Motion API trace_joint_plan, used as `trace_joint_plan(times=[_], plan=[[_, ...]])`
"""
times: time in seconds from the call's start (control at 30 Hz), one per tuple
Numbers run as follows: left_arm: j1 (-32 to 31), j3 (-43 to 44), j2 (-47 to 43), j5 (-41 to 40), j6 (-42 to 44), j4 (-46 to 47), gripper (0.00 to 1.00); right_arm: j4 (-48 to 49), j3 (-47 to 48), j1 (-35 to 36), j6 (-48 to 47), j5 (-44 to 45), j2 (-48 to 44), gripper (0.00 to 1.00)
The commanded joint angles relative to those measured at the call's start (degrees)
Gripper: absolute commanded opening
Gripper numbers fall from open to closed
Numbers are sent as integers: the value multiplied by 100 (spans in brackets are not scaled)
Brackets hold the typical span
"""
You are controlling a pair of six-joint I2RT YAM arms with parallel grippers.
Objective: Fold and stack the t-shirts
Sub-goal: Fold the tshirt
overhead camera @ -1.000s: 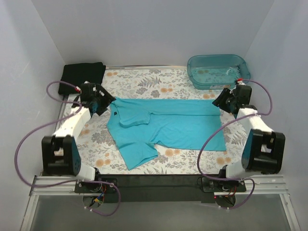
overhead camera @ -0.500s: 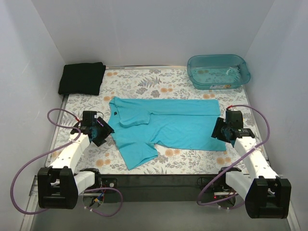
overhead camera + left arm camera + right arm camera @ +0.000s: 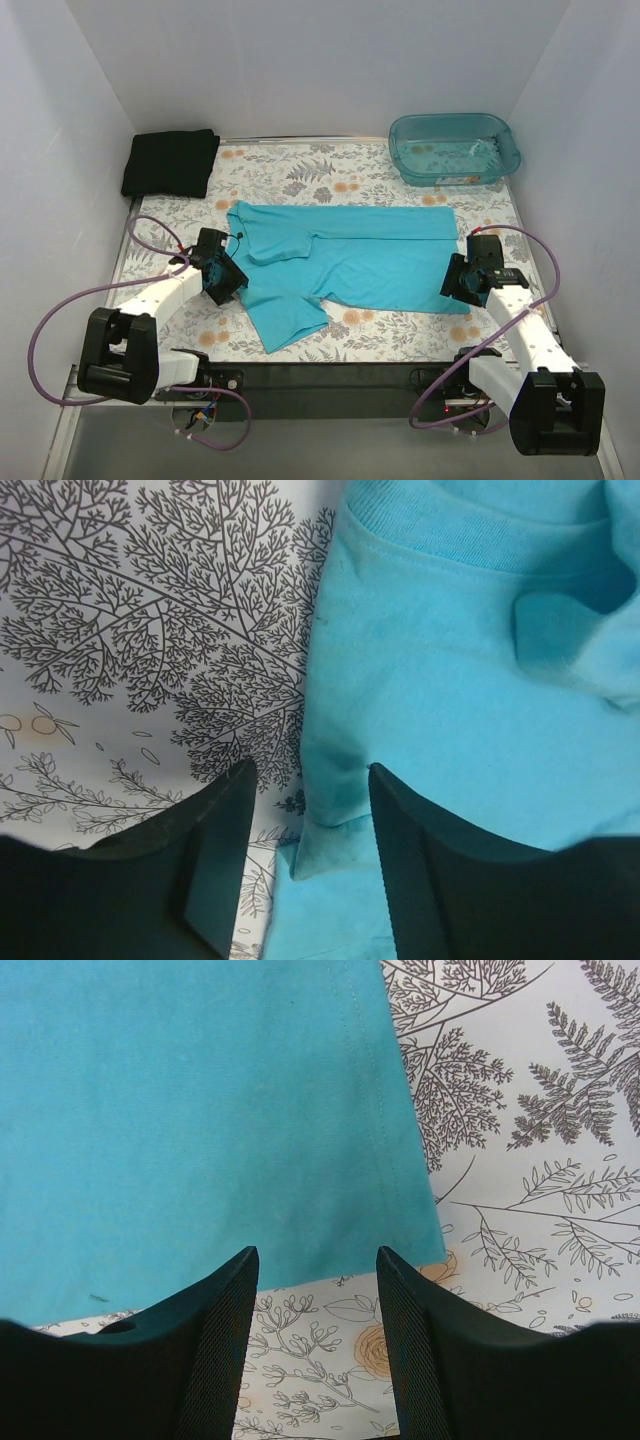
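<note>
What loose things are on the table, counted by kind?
T-shirts: 2 (turquoise t-shirt, black t-shirt)
Plastic tub: 1
Total: 3

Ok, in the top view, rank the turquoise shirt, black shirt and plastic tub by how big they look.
1. turquoise shirt, spread flat, clearly largest
2. plastic tub
3. black shirt, folded, a little smaller than the tub
</note>
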Motion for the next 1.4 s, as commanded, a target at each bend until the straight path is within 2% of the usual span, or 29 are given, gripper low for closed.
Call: trace_joint_plan(times=[0.0,0.13,0.4,0.53,0.77,1.17,1.27,1.37], plan=[[-124,-90,176,-402,-304,-3,43,-151,192,18,26,154,116,49],[-124,-178,220,-508,-357,102,33,-309,218,9,132,303,274,49],[-124,-204,229,-385,-287,173,0,-494,236,-114,343,593,529,56],[-124,-292,10,-402,-340,147,0,-485,218,-395,343,585,652,59],[-124,-310,-123,-376,-357,111,0,-389,332,-799,229,427,855,55],[-124,-363,-202,-332,-393,147,0,130,95,-967,334,49,1188,52],[-124,-371,-228,-350,-393,112,0,183,-19,-1002,290,207,1258,49],[-124,-345,-255,-402,-401,59,0,174,-10,-1019,290,215,1224,43]])
